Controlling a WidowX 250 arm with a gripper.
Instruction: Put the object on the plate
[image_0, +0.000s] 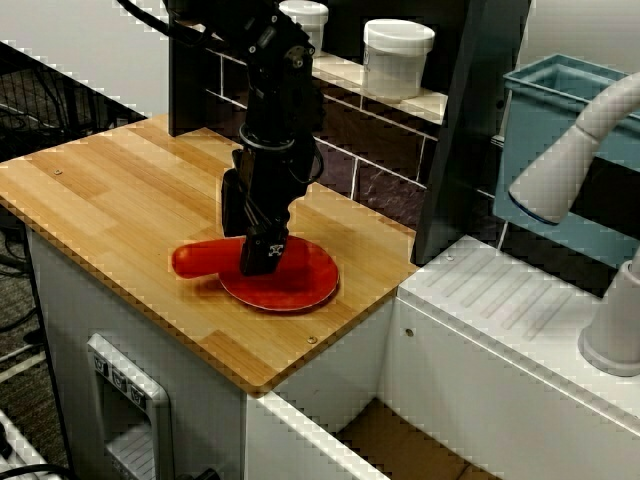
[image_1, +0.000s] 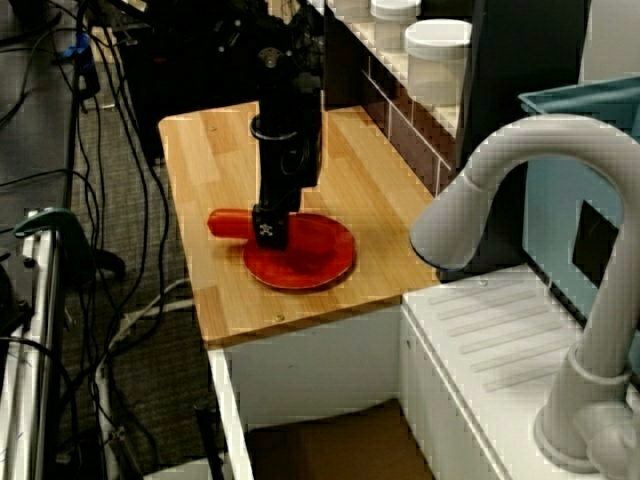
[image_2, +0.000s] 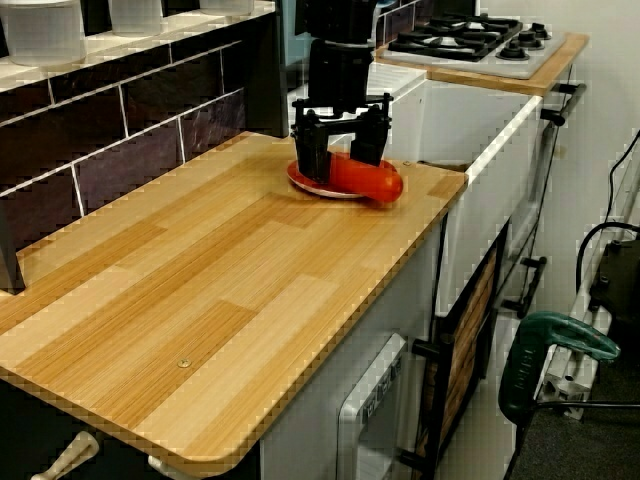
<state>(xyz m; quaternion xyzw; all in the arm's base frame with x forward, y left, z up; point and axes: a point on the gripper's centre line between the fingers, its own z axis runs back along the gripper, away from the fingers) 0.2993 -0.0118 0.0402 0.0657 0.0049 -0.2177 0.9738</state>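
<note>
The object (image_0: 200, 258) is a smooth red-orange cylinder. It lies with its right part on the red plate (image_0: 312, 288) and its left end sticking out over the wooden counter. My gripper (image_0: 262, 255) points straight down over the plate's left side and straddles the object's middle. In the low view along the counter the fingers (image_2: 308, 150) stand apart on either side of the object (image_2: 378, 182), and the gripper (image_2: 342, 160) looks open. The plate (image_2: 300, 182) shows only as a thin rim there. From the side view, the object (image_1: 228, 222), plate (image_1: 322, 262) and gripper (image_1: 270, 232) sit near the counter's front.
The plate sits near the front right corner (image_0: 262, 385) of the wooden counter (image_0: 110, 190). White jars (image_0: 398, 58) stand on a tiled ledge behind. A dark post (image_0: 465, 140), a blue bin (image_0: 560, 110) and a white faucet (image_0: 575, 150) are to the right.
</note>
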